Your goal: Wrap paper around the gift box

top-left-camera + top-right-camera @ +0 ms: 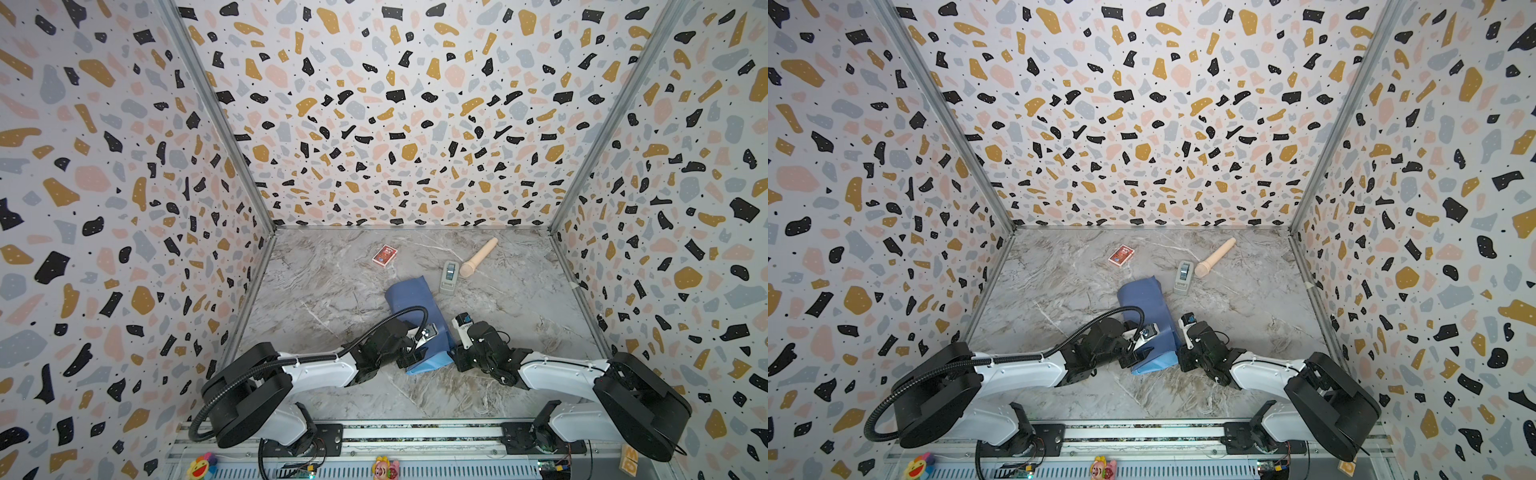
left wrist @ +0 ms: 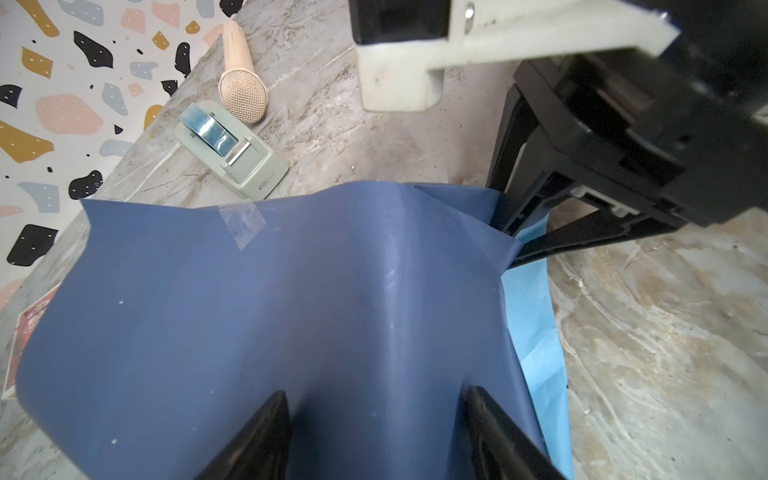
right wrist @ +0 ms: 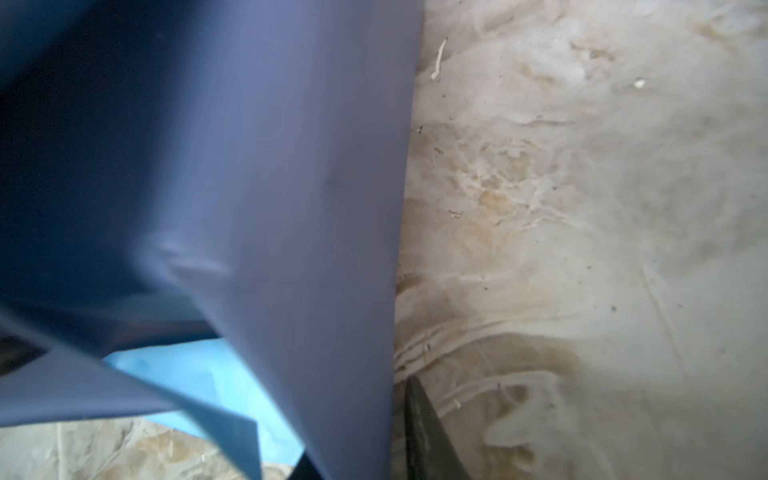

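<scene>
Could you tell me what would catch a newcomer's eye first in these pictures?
The blue paper, folded into a central bundle, stands out, with the left gripper and right gripper at its near end. Beyond it lie a tape dispenser, a beige microphone and a red card pack.

The marbled tabletop (image 1: pixel 332 291) bears a card pack (image 1: pixel 384 254), tape dispenser (image 1: pixel 449 277), microphone (image 1: pixel 478 258) — and the paper (image 1: pixel 409 299).
</scene>
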Robot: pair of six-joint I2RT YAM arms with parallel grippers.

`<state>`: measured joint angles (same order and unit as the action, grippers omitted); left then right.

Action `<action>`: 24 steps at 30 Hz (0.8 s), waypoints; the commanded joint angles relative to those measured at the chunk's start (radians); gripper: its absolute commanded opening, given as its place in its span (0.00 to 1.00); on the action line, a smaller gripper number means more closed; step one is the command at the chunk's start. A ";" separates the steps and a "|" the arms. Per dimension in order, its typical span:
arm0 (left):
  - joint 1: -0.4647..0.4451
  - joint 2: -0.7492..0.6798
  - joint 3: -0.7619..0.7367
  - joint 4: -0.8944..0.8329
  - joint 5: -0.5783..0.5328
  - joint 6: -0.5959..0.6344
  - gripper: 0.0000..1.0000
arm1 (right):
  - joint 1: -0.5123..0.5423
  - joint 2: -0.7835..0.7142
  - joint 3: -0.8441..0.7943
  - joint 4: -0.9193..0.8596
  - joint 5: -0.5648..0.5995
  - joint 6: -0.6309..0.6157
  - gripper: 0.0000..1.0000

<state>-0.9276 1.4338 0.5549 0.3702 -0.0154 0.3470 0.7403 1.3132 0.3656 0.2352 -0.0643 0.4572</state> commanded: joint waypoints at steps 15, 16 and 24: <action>-0.050 0.077 0.050 -0.045 -0.138 0.061 0.72 | -0.010 -0.197 0.006 -0.116 -0.061 -0.059 0.59; -0.051 0.079 0.050 -0.044 -0.137 0.061 0.72 | -0.011 -0.191 0.012 -0.102 -0.060 -0.063 0.61; -0.053 0.083 0.048 -0.031 -0.109 0.052 0.73 | -0.066 -0.025 0.095 0.023 -0.106 -0.079 0.66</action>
<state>-0.9775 1.4944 0.5922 0.3630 -0.1440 0.4057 0.6853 1.2617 0.4164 0.1963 -0.1425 0.3939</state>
